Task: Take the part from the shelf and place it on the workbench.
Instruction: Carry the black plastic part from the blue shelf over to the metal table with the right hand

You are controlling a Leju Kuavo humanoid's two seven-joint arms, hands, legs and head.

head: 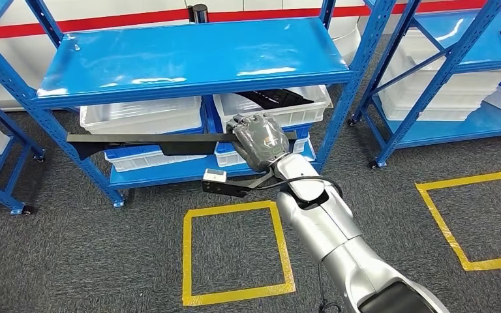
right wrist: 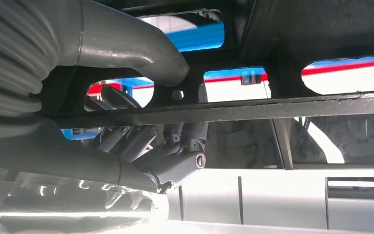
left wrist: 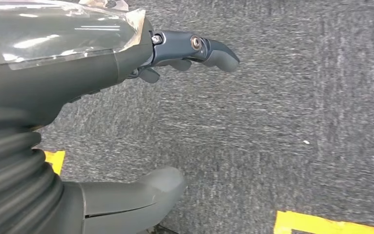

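Blue shelf: metal rack on castors, bare glossy top deck, standing on grey carpet. A second blue rack stands to its right.

White bins: several plastic trays on the lower deck, some stacked on blue trays; one holds a dark part.

Yellow tape squares: two floor outlines in front of the racks.

Part: long, flat black strip, held level in front of the lower deck, clear of the bins, its length extending toward the left. In the right wrist view it shows as a black frame with cut-outs.

Right robot hand: fingers wrapped round the part's right end, thumb over the frame.

Left robot hand: over carpet, holding nothing, thumb and fingers apart.
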